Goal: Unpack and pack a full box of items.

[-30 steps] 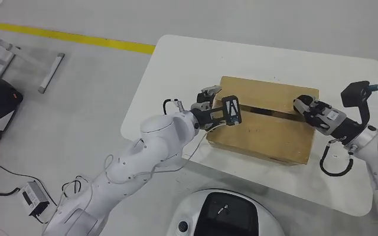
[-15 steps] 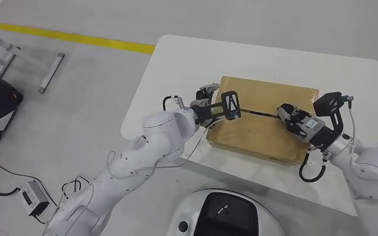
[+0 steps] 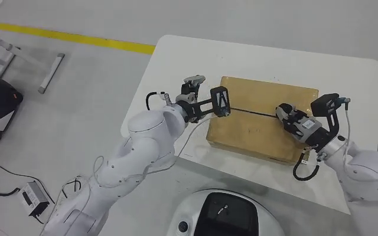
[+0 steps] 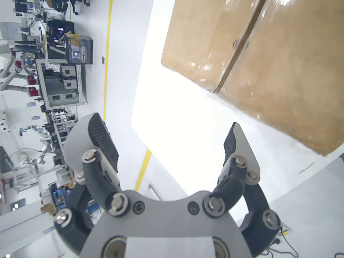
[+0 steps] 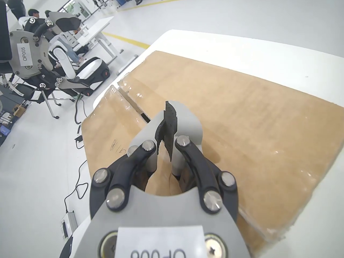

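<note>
While closed, the brown rectangular cardboard box (image 3: 260, 131) is judged stiff, glossy-slick; take hold at centre seam (image 3: 254, 112). Left tool (image 3: 220, 101) spread; right tool (image 3: 282, 112) pressed together.

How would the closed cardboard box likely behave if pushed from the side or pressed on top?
The box sits flat and wide on the table, so it would probably slide rather than tip. Its top flaps meet at a centre seam, so they may flex inward under pressure. Glossy tape near the seam looks slippery.

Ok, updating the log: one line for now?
box closed on table | left gripper open, by box end | right gripper shut, at seam
</note>
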